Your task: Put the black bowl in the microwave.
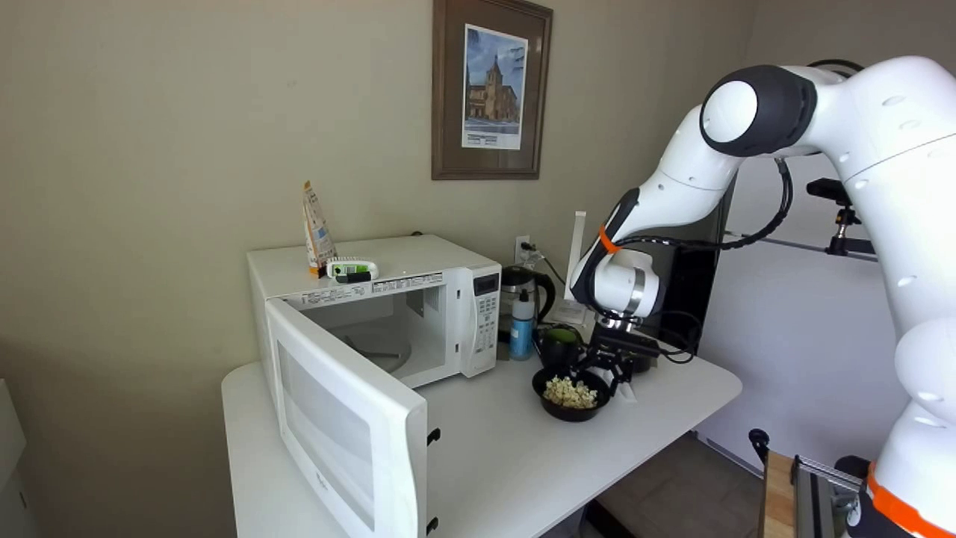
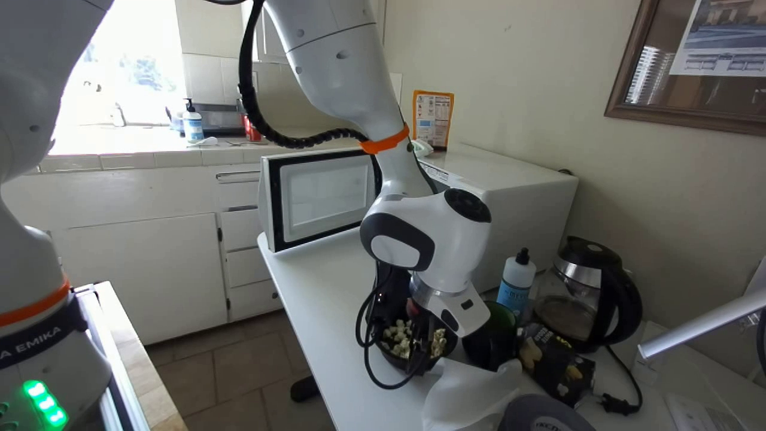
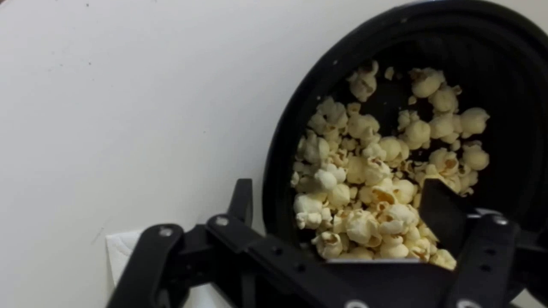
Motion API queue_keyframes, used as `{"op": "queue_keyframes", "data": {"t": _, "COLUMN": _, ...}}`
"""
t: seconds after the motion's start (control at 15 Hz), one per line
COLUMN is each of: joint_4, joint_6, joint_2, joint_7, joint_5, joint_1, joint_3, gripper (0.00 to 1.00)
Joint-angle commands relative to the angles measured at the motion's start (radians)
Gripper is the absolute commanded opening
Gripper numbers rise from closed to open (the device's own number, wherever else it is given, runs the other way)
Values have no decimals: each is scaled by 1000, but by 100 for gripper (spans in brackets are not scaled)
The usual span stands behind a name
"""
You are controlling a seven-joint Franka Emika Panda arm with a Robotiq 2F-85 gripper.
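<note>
"What's closest?"
"One gripper (image 3: pixel 339 192), its two jaws parted: one above the popcorn (image 3: pixel 376 173), the other just outside the single black bowl (image 3: pixel 509 102)."
"Where does the bowl sit?"
"On the counter (image 1: pixel 485 448)."
"And around it?"
"One jug (image 1: pixel 559 353) just beside it, one bottle (image 1: pixel 522 330), one kettle (image 2: pixel 577 272), then one microwave (image 1: pixel 418 258), its door (image 1: pixel 328 418) swung open, one bag (image 1: pixel 317 232) standing on top."

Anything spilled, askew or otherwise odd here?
Only something minor: in the wrist view, a few tiny dark specks stand out against the white tabletop, perhaps crumbs or marks. The popcorn in view is all inside the black bowl.
</note>
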Motion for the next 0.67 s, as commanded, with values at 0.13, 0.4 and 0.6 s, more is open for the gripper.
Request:
{"op": "queue_keyframes", "data": {"t": 0.13, "joint_4": 42, "joint_6": 4, "joint_2": 56, "joint_7": -7, "joint_5": 13, "joint_1": -33, "joint_3": 26, "gripper": 73}}
{"op": "queue_keyframes", "data": {"t": 0.4, "joint_4": 37, "joint_6": -20, "joint_2": 26, "joint_7": -12, "joint_5": 9, "joint_1": -45, "joint_3": 24, "gripper": 48}}
{"op": "queue_keyframes", "data": {"t": 0.6, "joint_4": 26, "joint_6": -38, "joint_2": -7, "joint_7": -18, "joint_5": 3, "joint_1": -52, "joint_3": 19, "gripper": 52}}
